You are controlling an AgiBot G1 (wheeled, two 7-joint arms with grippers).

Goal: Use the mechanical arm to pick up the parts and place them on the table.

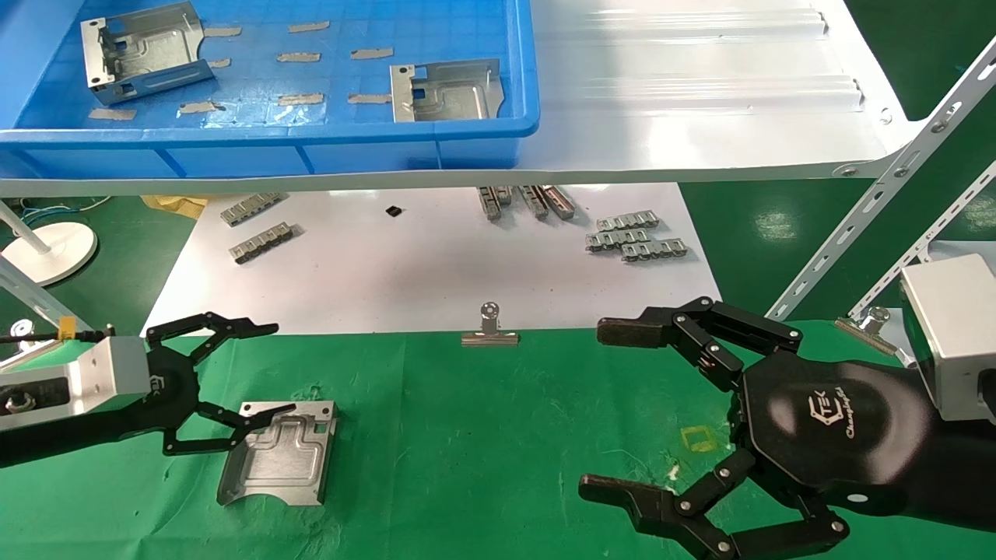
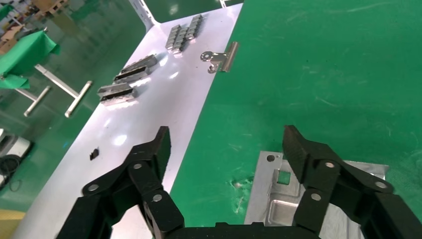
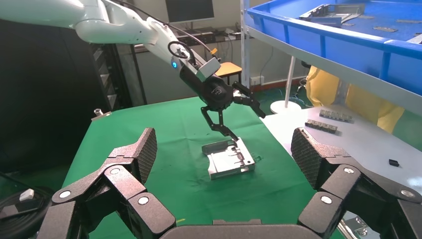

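Now my left gripper hangs spread over the part on the green bench; I should lift straight clear without dragging it.

Glossy green floor, a white round stand base, a dark monitor behind.

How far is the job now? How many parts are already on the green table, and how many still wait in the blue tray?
Done: one part lies flat on the green table. In hand: nothing. The left gripper hangs open right over that part, with its jaws spread; the right gripper is open too, above the cloth. Left: two parts remain in the blue tray on the shelf.
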